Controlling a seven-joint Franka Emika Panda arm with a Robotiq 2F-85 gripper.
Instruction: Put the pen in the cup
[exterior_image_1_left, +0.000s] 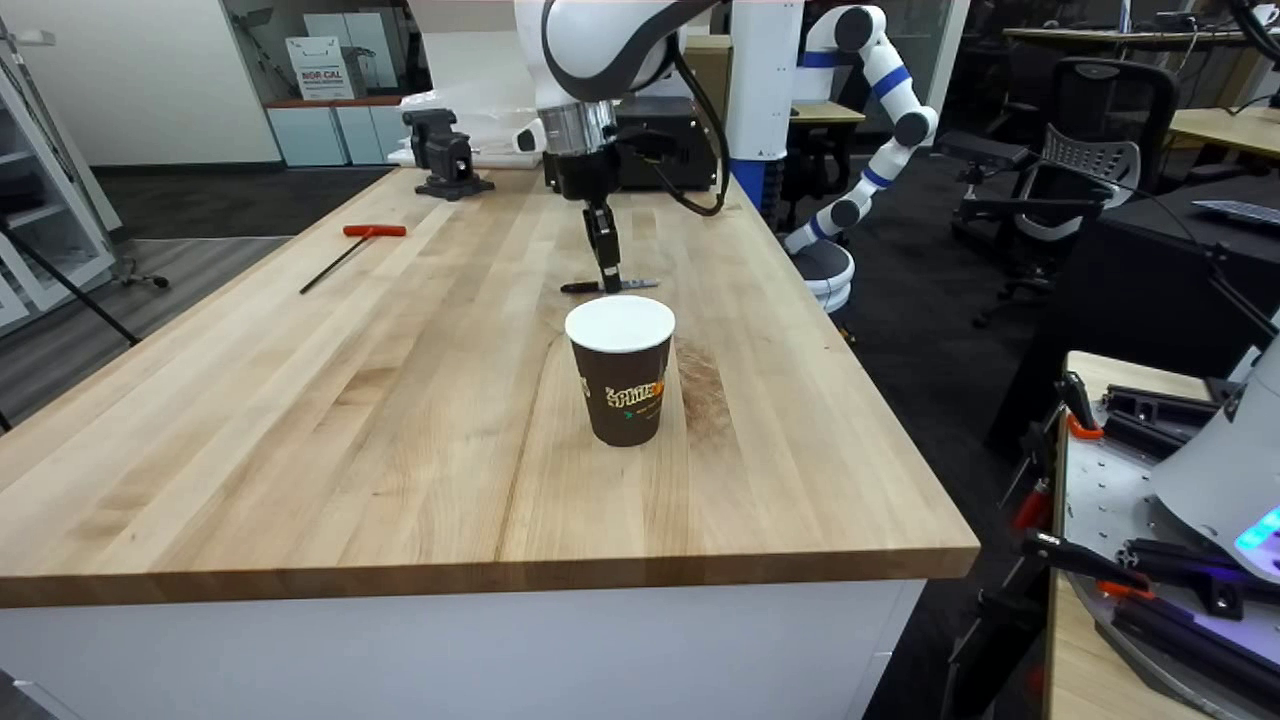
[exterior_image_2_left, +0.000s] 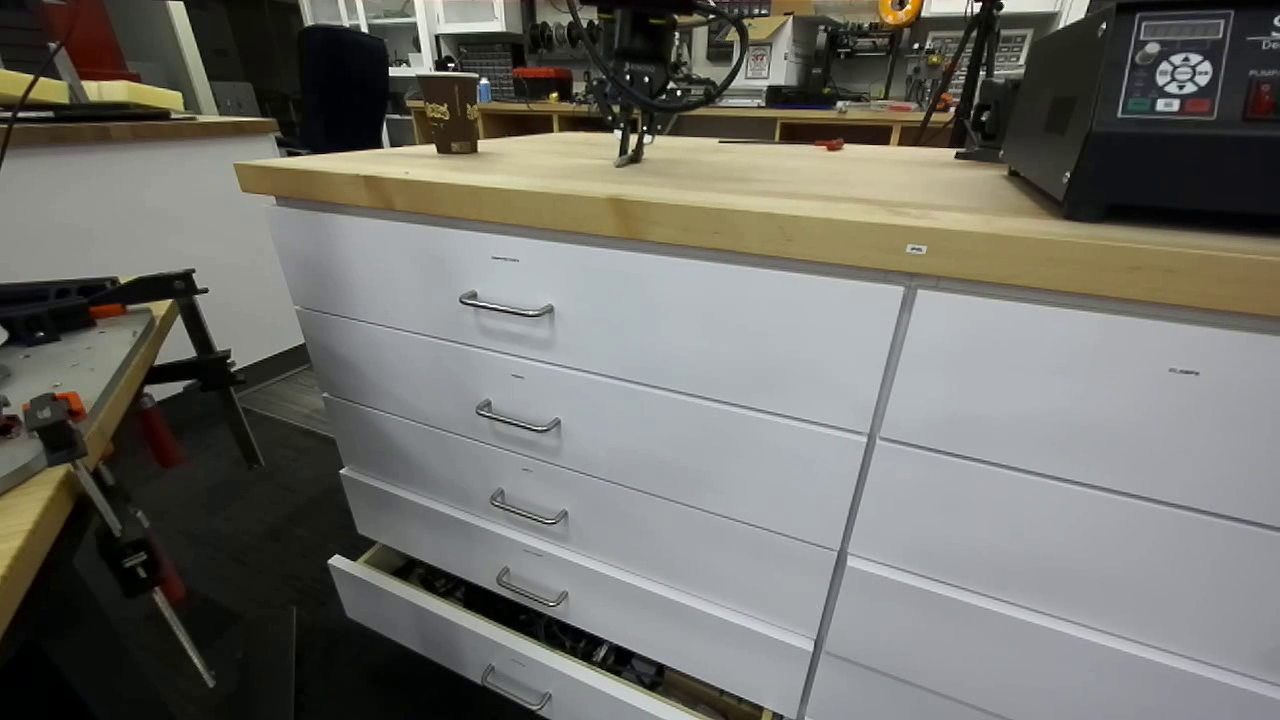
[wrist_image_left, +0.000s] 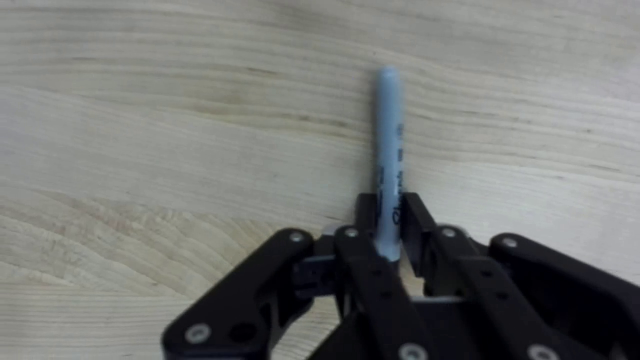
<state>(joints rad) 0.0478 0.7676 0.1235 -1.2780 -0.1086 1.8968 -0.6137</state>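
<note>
Pen (wrist_image_left: 389, 150) in the clasp of a robot's gripper (exterior_image_1_left: 611, 284): it lies low on a pale wooden tabletop (exterior_image_1_left: 400, 450), closer to the right edge than to the left as seen in an exterior view. The jaws are clenched on its gray barrel, a black finger against each side, with part of the dark lettering showing in the wrist view; its dark end points toward the left edge. In the same exterior view a brown paper cup (exterior_image_1_left: 620, 370) with a white rim and yellowish lettering stands upright between the pen and the near edge, likewise toward the right edge, the pen outside it. A red-handled tool (exterior_image_1_left: 372, 232) with a slim shaft lies by the left edge, and a black vise-like fixture (exterior_image_1_left: 448, 155) stands at the far left corner. Past the right edge, a white arm (exterior_image_1_left: 882, 165) with blue bands rises in the background. In an exterior view, a black machine (exterior_image_2_left: 1150, 140) with a keypad sits near the front edge, above white drawer fronts (exterior_image_2_left: 620, 325); a drawer (exterior_image_2_left: 430, 630) low in the stack is pulled out, with dark items (exterior_image_2_left: 545, 632) inside.
</note>
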